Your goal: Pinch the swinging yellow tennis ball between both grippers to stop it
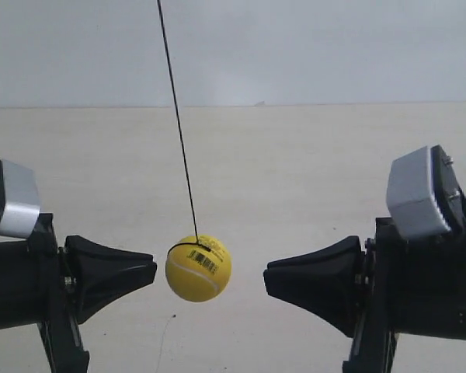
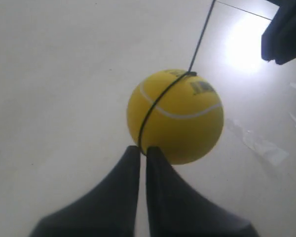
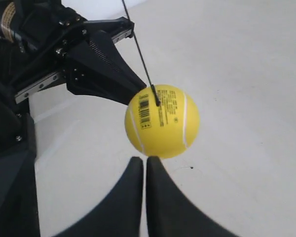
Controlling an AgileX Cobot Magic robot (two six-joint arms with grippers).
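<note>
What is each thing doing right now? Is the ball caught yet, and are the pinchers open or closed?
yellow tennis ball: hanging in the air between the two grippers, not pinched, with a gap on each side.
string: pulled tight, slanted, fixed to the top of the ball.
left gripper: shut, holding nothing, tip near the ball.
right gripper: shut, holding nothing, tip pointing at the ball.

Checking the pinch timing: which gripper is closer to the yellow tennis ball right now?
The left gripper: it nearly touches the ball, while the right gripper sits farther off.
</note>
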